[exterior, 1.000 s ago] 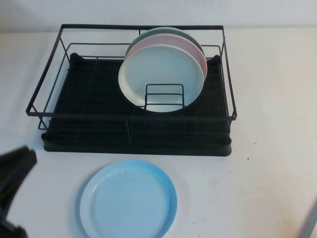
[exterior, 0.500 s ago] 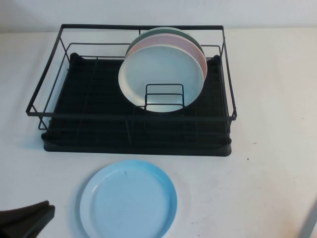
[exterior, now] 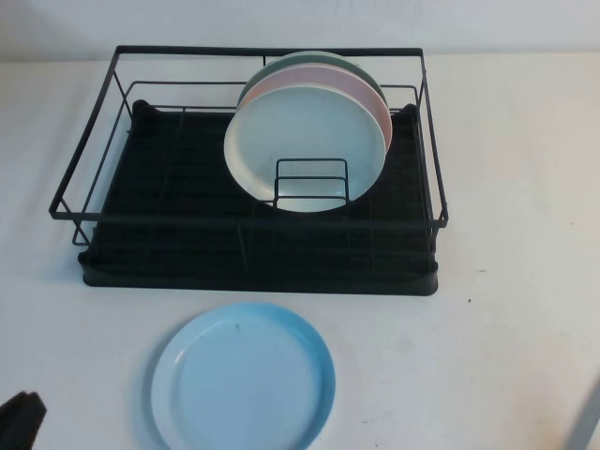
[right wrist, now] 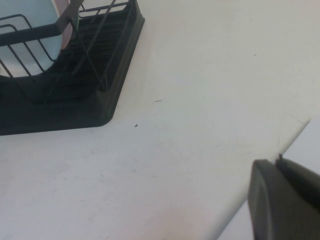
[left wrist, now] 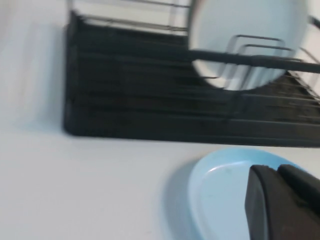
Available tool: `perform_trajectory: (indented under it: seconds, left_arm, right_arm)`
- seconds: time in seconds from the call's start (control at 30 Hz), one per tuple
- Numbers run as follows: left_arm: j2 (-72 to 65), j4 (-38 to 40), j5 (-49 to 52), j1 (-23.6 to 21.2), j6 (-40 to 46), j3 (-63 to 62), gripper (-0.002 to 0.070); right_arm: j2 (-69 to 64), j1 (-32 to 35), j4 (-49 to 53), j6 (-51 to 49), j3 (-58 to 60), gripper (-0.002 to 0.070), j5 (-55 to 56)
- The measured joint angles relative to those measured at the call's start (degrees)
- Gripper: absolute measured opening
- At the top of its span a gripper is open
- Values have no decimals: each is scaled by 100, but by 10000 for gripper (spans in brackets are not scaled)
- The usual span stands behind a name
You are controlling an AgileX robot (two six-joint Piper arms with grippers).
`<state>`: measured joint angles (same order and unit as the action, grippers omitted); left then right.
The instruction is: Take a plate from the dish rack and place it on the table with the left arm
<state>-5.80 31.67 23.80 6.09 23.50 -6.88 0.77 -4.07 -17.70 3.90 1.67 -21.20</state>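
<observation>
The sky-blue plate (exterior: 244, 380) lies flat on the white table (exterior: 506, 328), just in front of the black dish rack (exterior: 253, 272). My left gripper (exterior: 19, 417) is only a dark tip at the near left corner of the high view, well to the left of the plate and apart from it. In the left wrist view its fingers (left wrist: 275, 170) are shut with nothing between them, and the plate (left wrist: 220, 195) lies beyond them with the rack (left wrist: 150, 115) behind. My right gripper (right wrist: 277, 162) hangs shut and empty over the table's right edge.
Upright in the rack, against a small wire loop divider (exterior: 311, 183), stand a pale mint-white plate (exterior: 300, 141), a pink plate (exterior: 375, 103) and a green one (exterior: 319, 58). A grey sliver of a flat pale object shows at the near right.
My left gripper has pulled back toward the near left corner, leaving only its tip in the high view. The blue plate has not moved.
</observation>
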Motion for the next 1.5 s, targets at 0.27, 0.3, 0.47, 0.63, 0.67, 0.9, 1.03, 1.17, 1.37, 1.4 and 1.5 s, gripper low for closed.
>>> perform_trajectory:
  seconds: [0.27, 0.3, 0.47, 0.63, 0.67, 0.9, 1.03, 1.17, 1.37, 1.4, 1.5]
  left_arm:
    - [628, -1650, -267, 0, -1495, 736, -1]
    - [628, -1783, -351, 0, -1559, 770, -1]
    - [628, -2272, -890, 196, -2350, 835, -1]
    - [628, -2888, -1038, 950, -2290, 835, -1]
    - [628, -2916, -985, 1060, -2223, 835, -1]
    - [628, -2937, -432, 1106, -1783, 835, -1]
    - [628, -2918, -409, 831, -1455, 825, -1]
    - [628, -2900, -405, 452, -1296, 825, -1]
    - [628, -2821, -396, 93, -1249, 825, -1]
    - [628, -2808, -392, 77, -1249, 825, -1]
    - [628, -2785, -392, 65, -1236, 825, -1]
  right_arm:
    - [0, 0, -10, 0, 0, -20, 0]
    - [0, 0, -10, 0, 0, -20, 0]
    - [0, 0, -22, 0, 0, -20, 0]
    - [0, 0, -22, 0, 0, -20, 0]
    - [0, 0, -22, 0, 0, -20, 0]
    - [0, 0, -33, 0, 0, -20, 0]
    - [0, 0, -33, 0, 0, -20, 0]
    - [0, 0, -33, 0, 0, -20, 0]
    - [0, 0, -33, 0, 0, -20, 0]
    - [0, 0, -33, 0, 0, -20, 0]
    - [0, 0, -33, 0, 0, -20, 0]
